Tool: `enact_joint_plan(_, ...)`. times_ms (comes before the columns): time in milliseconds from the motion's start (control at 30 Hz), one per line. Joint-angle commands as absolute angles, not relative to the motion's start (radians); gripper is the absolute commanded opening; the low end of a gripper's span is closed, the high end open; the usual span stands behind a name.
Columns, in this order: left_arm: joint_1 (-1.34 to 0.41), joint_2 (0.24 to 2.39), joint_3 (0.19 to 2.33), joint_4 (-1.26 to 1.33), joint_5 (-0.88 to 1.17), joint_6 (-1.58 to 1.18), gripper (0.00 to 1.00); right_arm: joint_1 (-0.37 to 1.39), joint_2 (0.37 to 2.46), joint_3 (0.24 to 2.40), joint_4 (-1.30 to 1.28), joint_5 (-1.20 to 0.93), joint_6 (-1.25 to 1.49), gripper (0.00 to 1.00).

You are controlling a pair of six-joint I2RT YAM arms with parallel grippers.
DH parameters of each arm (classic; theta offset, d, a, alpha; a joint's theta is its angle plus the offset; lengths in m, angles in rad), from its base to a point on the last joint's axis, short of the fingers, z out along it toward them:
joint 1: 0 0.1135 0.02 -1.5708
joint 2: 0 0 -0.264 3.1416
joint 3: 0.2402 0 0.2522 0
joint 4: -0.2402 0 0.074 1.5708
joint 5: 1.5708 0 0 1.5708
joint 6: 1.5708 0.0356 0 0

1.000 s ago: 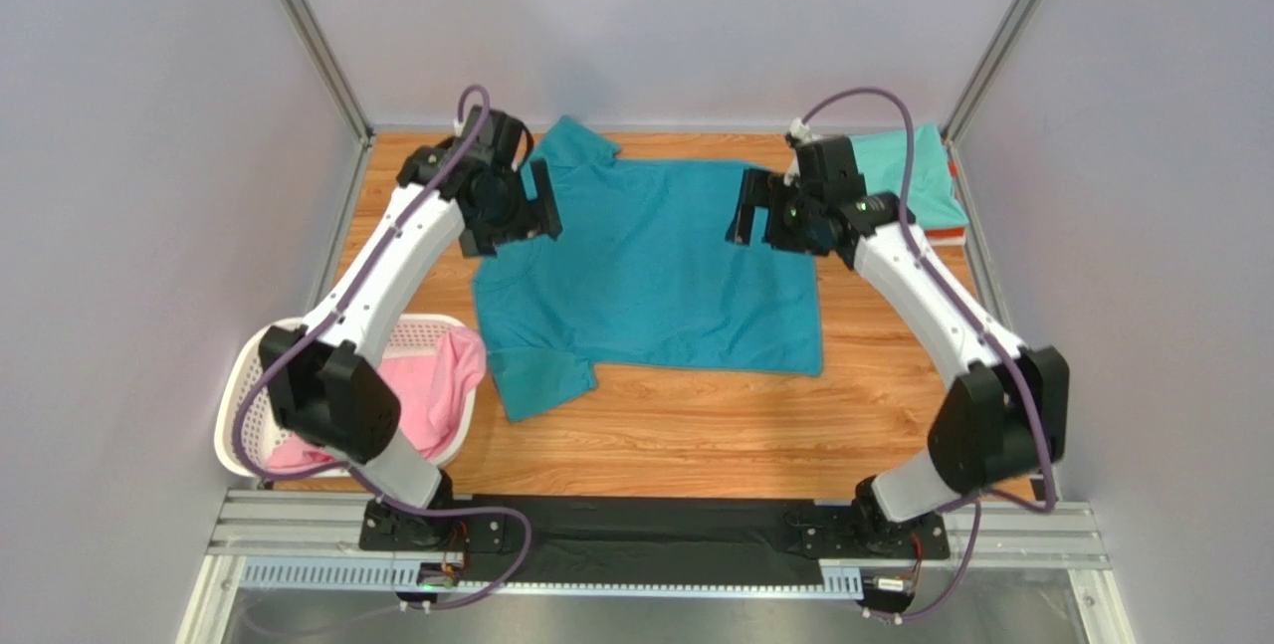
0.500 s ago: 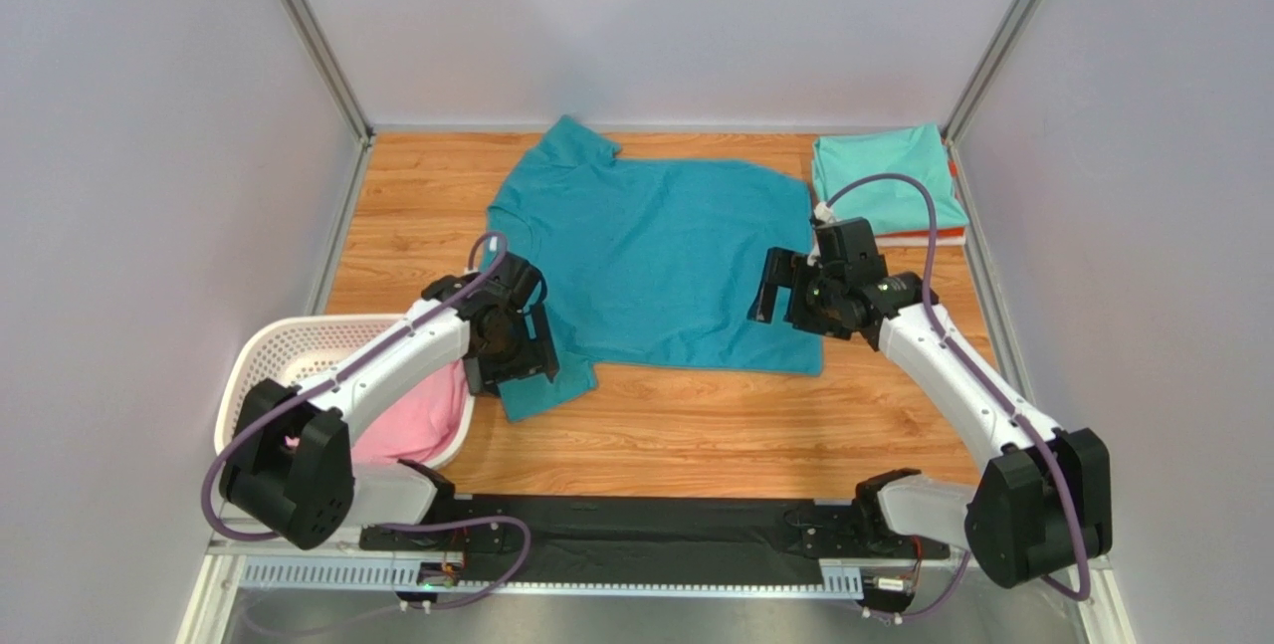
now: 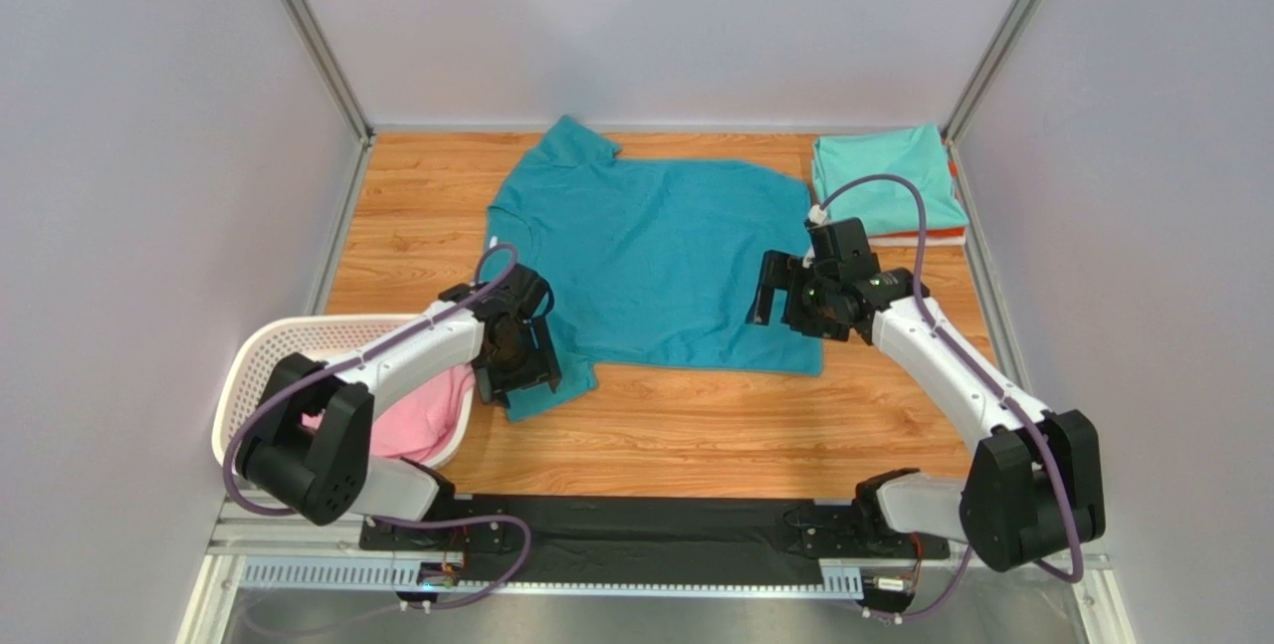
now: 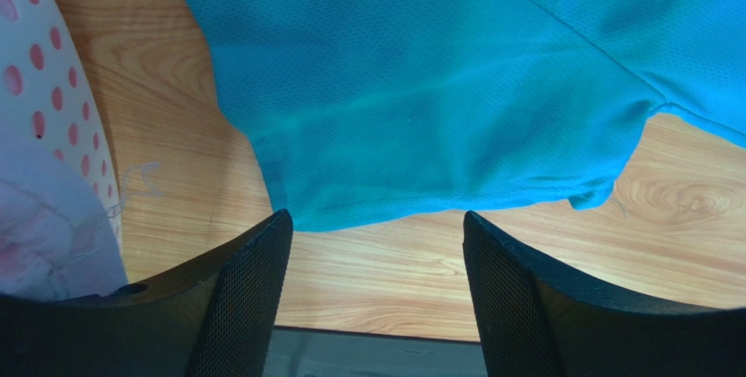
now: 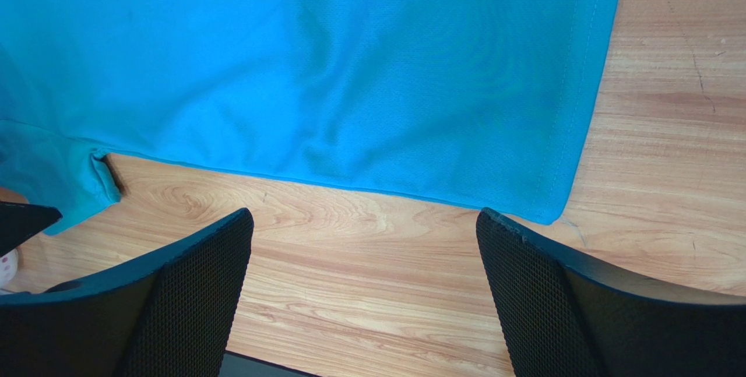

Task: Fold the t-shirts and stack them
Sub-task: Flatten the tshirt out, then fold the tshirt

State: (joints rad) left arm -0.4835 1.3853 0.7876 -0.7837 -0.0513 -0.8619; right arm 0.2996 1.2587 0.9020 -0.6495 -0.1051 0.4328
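Observation:
A deep teal t-shirt (image 3: 658, 256) lies spread flat mid-table. My left gripper (image 3: 524, 353) is open and empty, low over its near-left sleeve; in the left wrist view the sleeve (image 4: 420, 89) ends just ahead of the gripper (image 4: 376, 220). My right gripper (image 3: 785, 293) is open and empty above the shirt's near-right hem corner; the right wrist view shows the hem (image 5: 350, 62) ahead of the gripper (image 5: 363, 215). A folded mint green t-shirt (image 3: 882, 181) lies at the back right on a thin orange edge (image 3: 939, 237). A pink t-shirt (image 3: 407, 420) sits in the basket.
The white lattice basket (image 3: 277, 353) stands at the near left, close beside my left arm; its wall (image 4: 35, 62) shows in the left wrist view. Grey walls enclose the wooden table (image 3: 688, 420) on three sides. A black rail runs along the near edge.
Both arms have drawn back from the far side of the teal shirt to its near edge. In the last half second they have shifted only slightly. The shirt lies unchanged.

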Motion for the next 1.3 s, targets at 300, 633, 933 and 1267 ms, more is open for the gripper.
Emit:
enact_joint_plan(300, -0.482, 1.563, 0.785, -0.761, -0.078, -0.913, 0.67, 0.299, 1.29, 0.894, -0.614, -0.094, 0.41, 1.0)
enact_joint_plan(633, -0.483, 1.548, 0.781, -0.772, -0.083, -0.914, 0.4, 0.299, 1.275, 0.885, -0.626, -0.069, 0.433, 1.0)
enact_joint_plan(933, -0.483, 1.536, 0.798, -0.782, -0.072, -0.897, 0.14, 0.298, 1.177, 0.809, -0.716, 0.075, 0.54, 1.0)
enact_joint_plan(1267, -0.483, 1.52, 0.811, -0.787, -0.058, -0.877, 0.0, 0.224, 1.149, 0.667, -0.724, 0.095, 0.641, 0.95)
